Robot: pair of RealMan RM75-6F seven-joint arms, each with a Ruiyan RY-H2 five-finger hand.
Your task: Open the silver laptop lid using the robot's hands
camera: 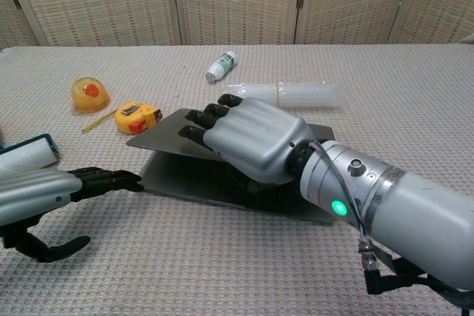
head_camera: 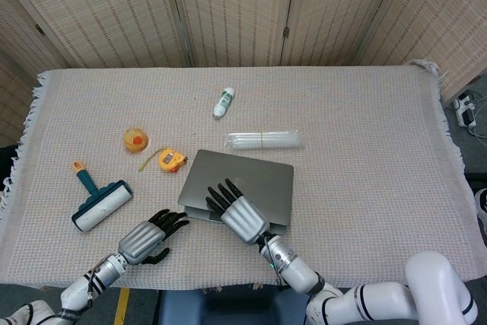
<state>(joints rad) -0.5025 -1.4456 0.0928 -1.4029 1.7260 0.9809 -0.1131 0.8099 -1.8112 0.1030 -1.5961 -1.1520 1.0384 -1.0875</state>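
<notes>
Right hand [camera: 248, 138] grips laptop lid [camera: 159, 138], raised ajar; left hand [camera: 44, 197] spread, fingertips at the base edge.

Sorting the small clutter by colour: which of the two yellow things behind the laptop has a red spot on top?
The round yellow dome, farthest left; the yellow tape measure beside it is boxy with a strip pulled out.

the fingertips of the left hand [camera: 44, 192] are at the laptop [head_camera: 255, 180] base's left edge. the right hand [camera: 248, 142] is covering the lid's front edge. a tape measure [camera: 137, 118] is sitting just off the lid's far-left corner, a lint roller [head_camera: 100, 205] is lying beside the left hand.
</notes>
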